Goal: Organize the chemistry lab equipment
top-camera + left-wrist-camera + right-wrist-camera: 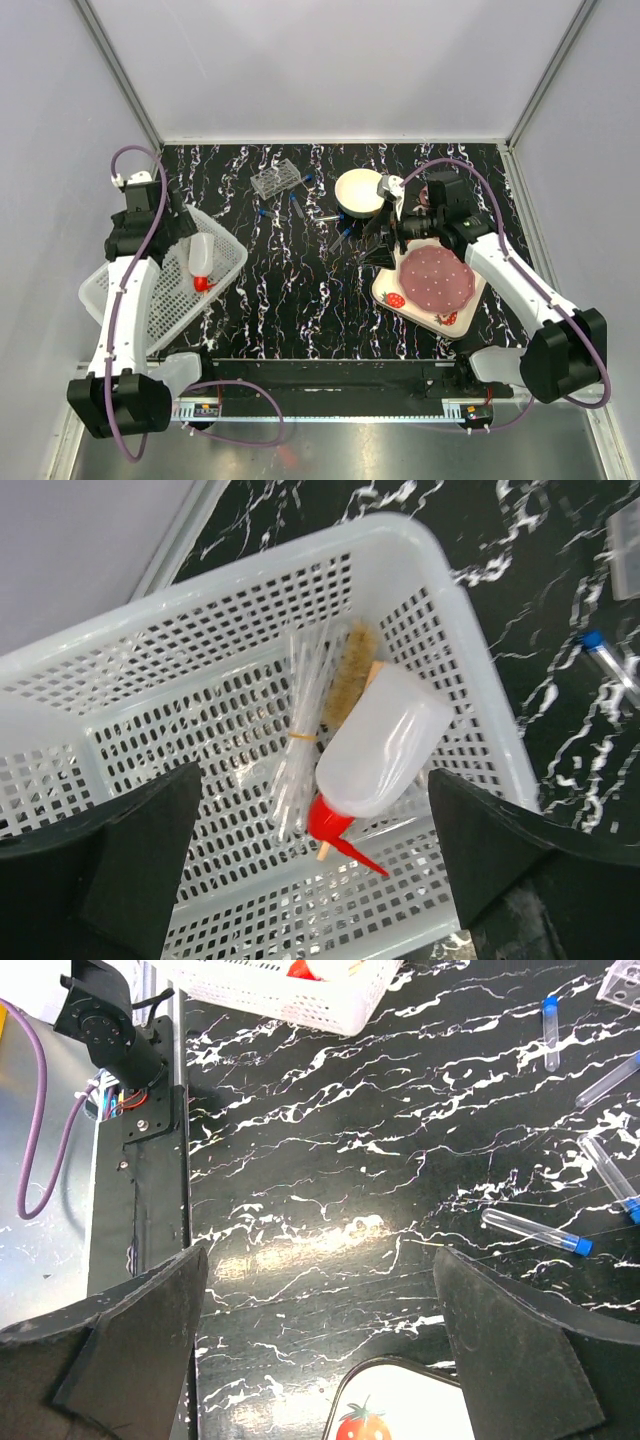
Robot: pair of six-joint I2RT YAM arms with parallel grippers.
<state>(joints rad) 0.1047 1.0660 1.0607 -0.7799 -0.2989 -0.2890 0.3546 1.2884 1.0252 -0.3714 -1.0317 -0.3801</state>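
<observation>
A: How is the step in hand best done?

B: Gathering the thin blue-capped tubes (pixel 535 1232) is judged to be the step. They lie loose on the black marbled tabletop (pixel 300 300), under the right pincer (pixel 320 1252), which is spread wide and empty. 1 tube should be taken across its middle, jaws square to its length, since a round wall is likely to roll. The left pincer (pixel 315 775), also released and empty, hangs over the white basket (pixel 420 540).

A: And the materials?

B: The basket is perforated plastic, smooth-rimmed. In it the white squeeze bottle (pixel 385 745) is laid sideways, translucent, with a red cone cap. The small clear tube rack (pixel 275 182), seemingly rigid, is set at the far side. The slender clear pipettes (pixel 300 740) are banded together, touching the bottle.
</observation>
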